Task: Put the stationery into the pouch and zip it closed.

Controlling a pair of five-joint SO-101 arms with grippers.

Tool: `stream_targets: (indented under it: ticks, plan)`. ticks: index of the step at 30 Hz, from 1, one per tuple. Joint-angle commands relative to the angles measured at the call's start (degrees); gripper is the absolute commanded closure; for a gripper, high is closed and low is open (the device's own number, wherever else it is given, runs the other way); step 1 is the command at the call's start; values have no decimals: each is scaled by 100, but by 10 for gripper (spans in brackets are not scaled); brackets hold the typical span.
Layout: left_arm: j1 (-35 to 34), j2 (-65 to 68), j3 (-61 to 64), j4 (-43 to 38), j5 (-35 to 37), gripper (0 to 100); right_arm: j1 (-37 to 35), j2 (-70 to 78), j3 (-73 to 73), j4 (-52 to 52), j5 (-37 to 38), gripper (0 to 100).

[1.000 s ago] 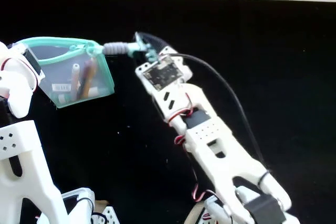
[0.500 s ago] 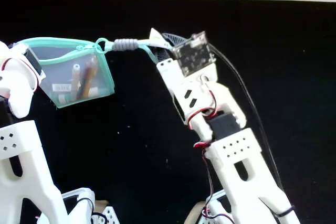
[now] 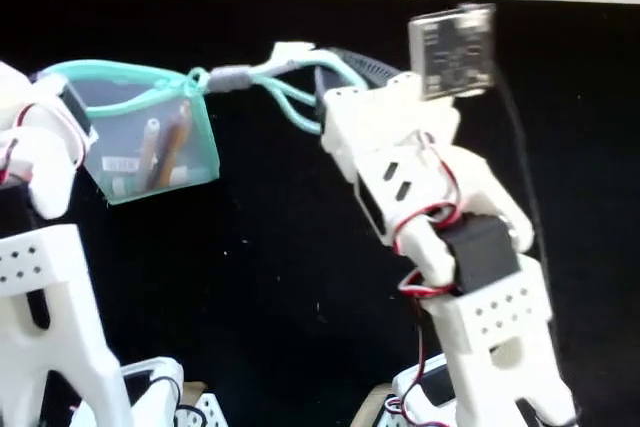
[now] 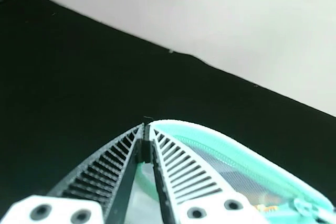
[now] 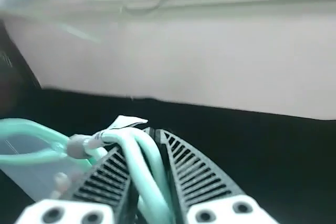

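Two arms share the load here, and the action is all on the right! The right gripper [image 5: 152,132] is pinching the doubled mint-green cord [image 3: 295,97], and within the last second it has swung up and away from the left arm, toward the desk's right edge. The cord was already taut a second ago. It still stretches in a long line from the jaws, through its grey ribbed collar [image 3: 230,77], to the zip slider [image 3: 196,78].

The translucent mint-green zip pouch [image 3: 105,132] has barely shifted. It hangs in the air over the far left corner of the black desk [image 3: 250,297], touching nothing below. The left gripper [image 4: 146,129] is pressed together on the pouch's far end and anchors it just where it was.

The slider sits at the pouch's cord-side corner, much as it did a second ago, so this pull is tightening the cord more than running the zip. I read that as the zip still being open, with the slider at its open end.

Inside, the slim white pen [image 3: 150,147] and the brown pencil [image 3: 172,147] stand side by side against the clear wall. So the loading looks done, but the closing step is still to be done. A harder tug now would only strain the cord against the left arm's hold.
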Motion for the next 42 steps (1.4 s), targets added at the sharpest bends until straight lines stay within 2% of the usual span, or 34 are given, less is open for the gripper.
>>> stream_targets:
  ticks: [1, 10, 17, 25, 28, 35, 42]
  plan:
    - [681, 312, 620, -62, 26, 993, 119, -198, -567, 40, -659, 993]
    - [1288, 303, -338, -132, 26, 993, 242, -163, -1270, 40, -1143, 993]
    - [2035, 303, -936, 536, 26, 993, 242, -145, -1842, 40, -1125, 993]
    - [2651, 303, -1578, 914, 18, 993, 242, -127, -2396, 40, -1116, 993]
    - [2853, 303, -1833, 1029, -193, 993, 242, -92, -2651, 40, -1116, 993]
    - [3178, 312, -2325, 1442, -343, 993, 242, 576, -3644, 40, -1134, 993]
    - [3327, 356, -2114, 1380, -343, 993, 215, 743, -3829, 374, -1152, 993]
